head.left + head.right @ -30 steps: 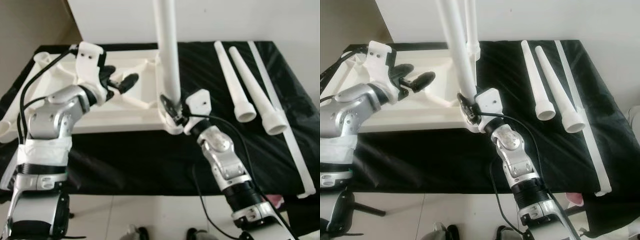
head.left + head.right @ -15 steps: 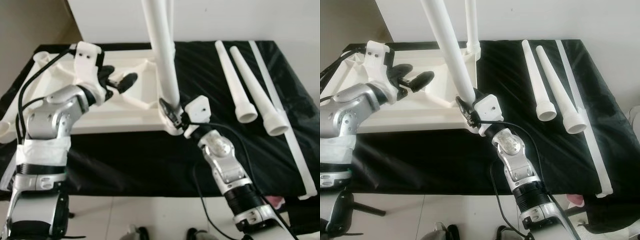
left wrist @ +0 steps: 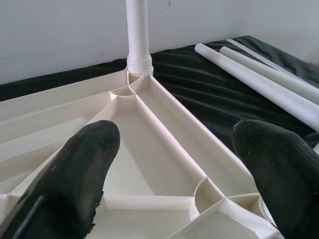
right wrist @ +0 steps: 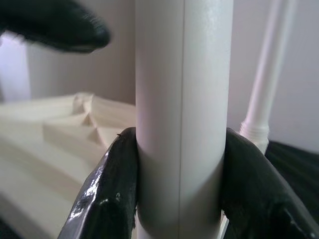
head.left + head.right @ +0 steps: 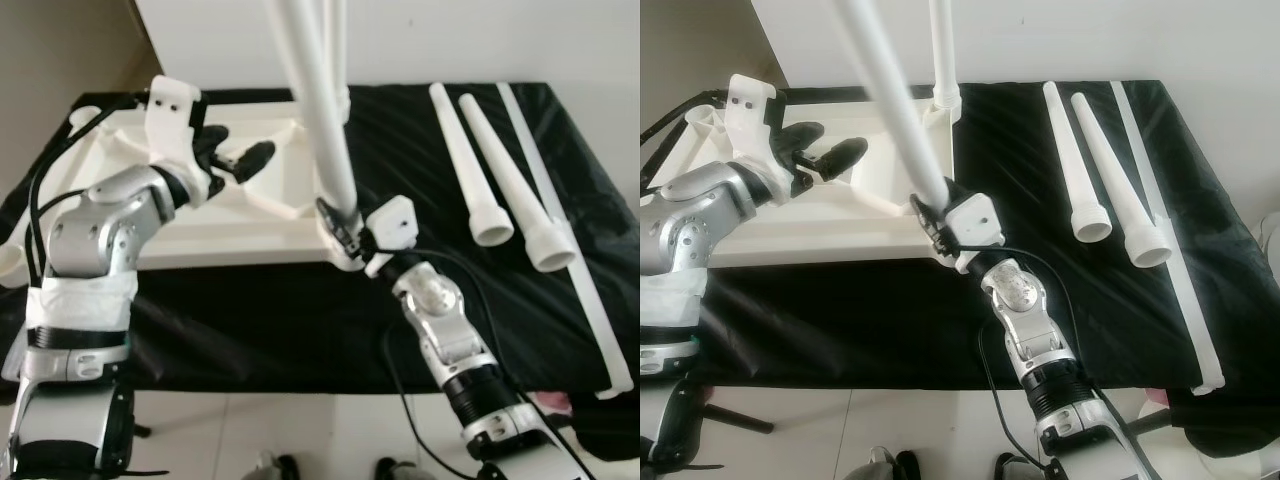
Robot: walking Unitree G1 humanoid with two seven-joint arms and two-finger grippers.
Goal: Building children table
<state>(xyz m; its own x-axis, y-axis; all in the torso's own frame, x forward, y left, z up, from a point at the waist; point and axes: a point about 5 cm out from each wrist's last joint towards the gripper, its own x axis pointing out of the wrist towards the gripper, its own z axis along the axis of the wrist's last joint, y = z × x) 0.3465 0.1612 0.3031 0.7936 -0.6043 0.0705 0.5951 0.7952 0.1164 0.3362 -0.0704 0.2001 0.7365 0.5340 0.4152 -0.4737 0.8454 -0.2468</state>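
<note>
The right gripper (image 5: 340,222) clamps a leaning table leg (image 5: 318,130) at the tabletop (image 5: 120,215) corner; the left gripper (image 5: 232,160) hovers wide; cross-threading threatens.

The tilted leg (image 5: 318,110) and upright leg (image 5: 943,50) run past the top edge.
</note>
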